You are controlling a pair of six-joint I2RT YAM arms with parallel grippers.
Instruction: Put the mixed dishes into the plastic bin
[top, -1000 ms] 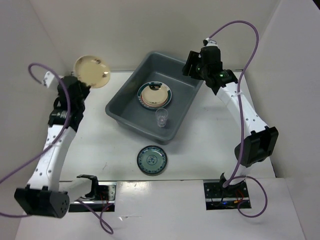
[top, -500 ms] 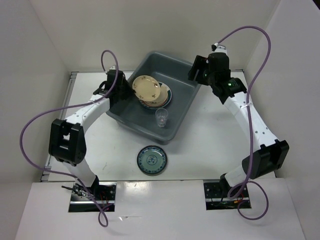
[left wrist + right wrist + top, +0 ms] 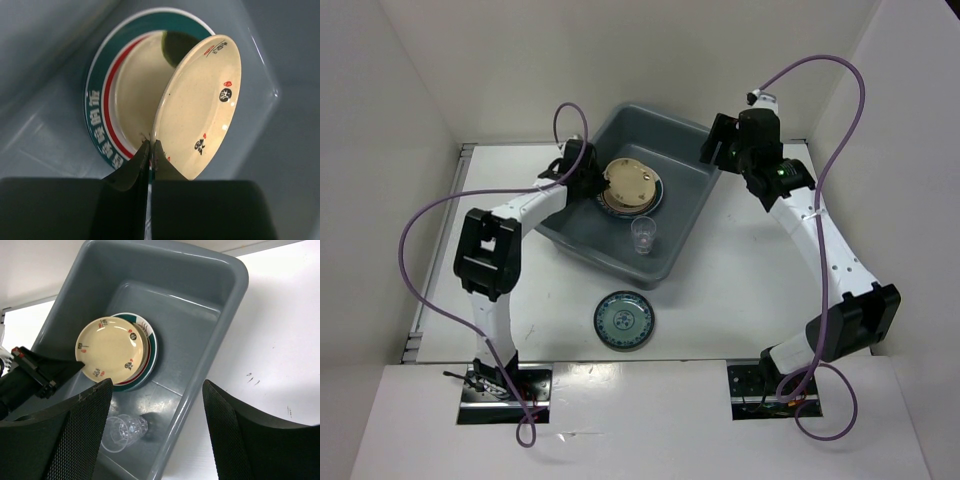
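Pinching the beige plate (image 3: 200, 105), your left jaws hold it tilted over the banded plate (image 3: 100, 105) in the grey bin (image 3: 685, 165). Your right jaws hang spread at its two o'clock.

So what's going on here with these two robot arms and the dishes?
Dishes are going into the grey bin. The left arm, jaws shut on the rim of a beige plate, holds it tilted over the stacked plates inside. A clear cup sits in there too. The right arm hovers by the bin's far corner, jaws open and empty. A dark teal plate lies on the table in front of the bin.
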